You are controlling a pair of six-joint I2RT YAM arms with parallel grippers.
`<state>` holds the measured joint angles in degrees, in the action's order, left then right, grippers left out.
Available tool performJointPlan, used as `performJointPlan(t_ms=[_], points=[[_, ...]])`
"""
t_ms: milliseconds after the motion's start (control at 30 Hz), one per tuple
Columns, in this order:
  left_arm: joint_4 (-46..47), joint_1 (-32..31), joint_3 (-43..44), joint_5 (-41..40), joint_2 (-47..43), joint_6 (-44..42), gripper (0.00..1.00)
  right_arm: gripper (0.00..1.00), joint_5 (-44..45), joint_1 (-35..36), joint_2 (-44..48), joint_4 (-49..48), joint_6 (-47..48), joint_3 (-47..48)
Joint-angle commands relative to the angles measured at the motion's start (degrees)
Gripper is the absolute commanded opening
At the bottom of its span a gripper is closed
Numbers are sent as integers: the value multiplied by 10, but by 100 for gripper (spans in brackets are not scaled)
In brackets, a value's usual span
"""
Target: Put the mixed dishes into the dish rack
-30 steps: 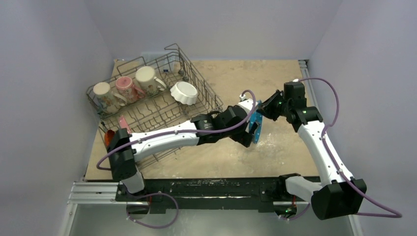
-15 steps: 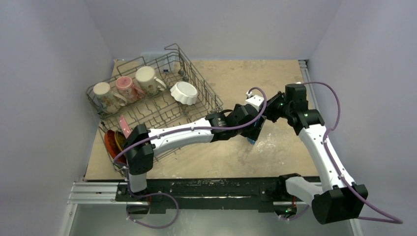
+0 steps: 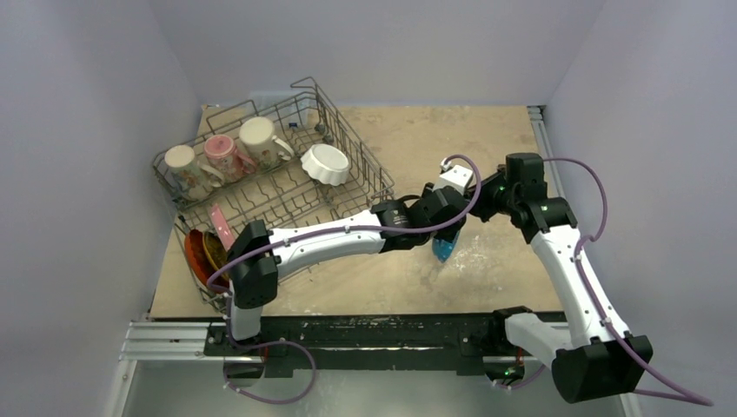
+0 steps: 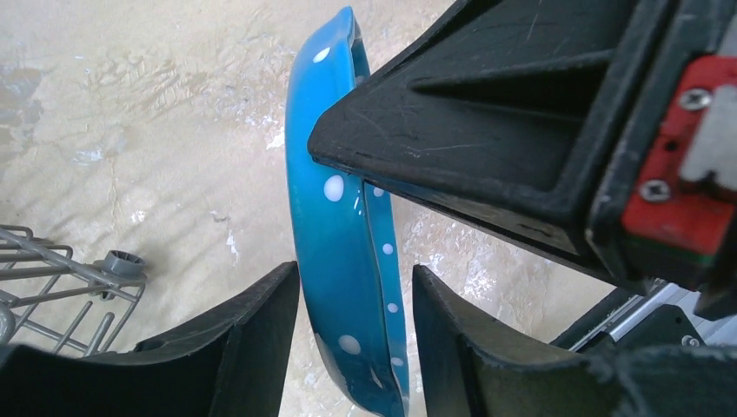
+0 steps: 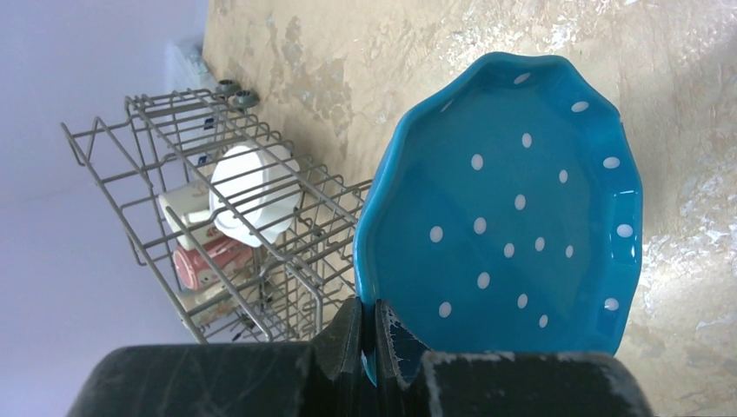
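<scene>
top view: i see the blue plate (image 3: 443, 249) up on edge over the table (image 3: 417, 139), right of the rack (image 3: 343, 130), with left gripper (image 3: 447, 228) and right gripper (image 3: 474, 207) meeting at it. left wrist: left fingers (image 4: 252, 330) straddle the rim, jaws narrow, a sliver of gap on one side. right wrist: right jaws pinched tight on the plate's rim, bowl (image 5: 252, 195) and mugs (image 5: 204, 261) in the rack behind.
</scene>
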<state>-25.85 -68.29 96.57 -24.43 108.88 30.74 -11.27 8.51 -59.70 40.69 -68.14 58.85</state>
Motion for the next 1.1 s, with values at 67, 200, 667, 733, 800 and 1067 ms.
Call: performJointPlan(t_ms=[67,200,667,733,800,1067], points=[[2,-8,33,-36,3,-29,37,0,24,-1,33,-30,-76,19],[-13,-8,46,-28,10,-45,8,0,24,-1,33,-24,-96,17],[3,-10,15,-78,-47,-103,0,63,13,-1,-43,103,15,76],[12,-11,7,-81,-52,-112,0,74,28,-1,-68,144,29,97],[18,-13,3,-85,-55,-121,0,88,39,0,-92,180,31,118],[64,-27,-21,-95,-62,-178,0,99,13,-1,-152,212,41,124]])
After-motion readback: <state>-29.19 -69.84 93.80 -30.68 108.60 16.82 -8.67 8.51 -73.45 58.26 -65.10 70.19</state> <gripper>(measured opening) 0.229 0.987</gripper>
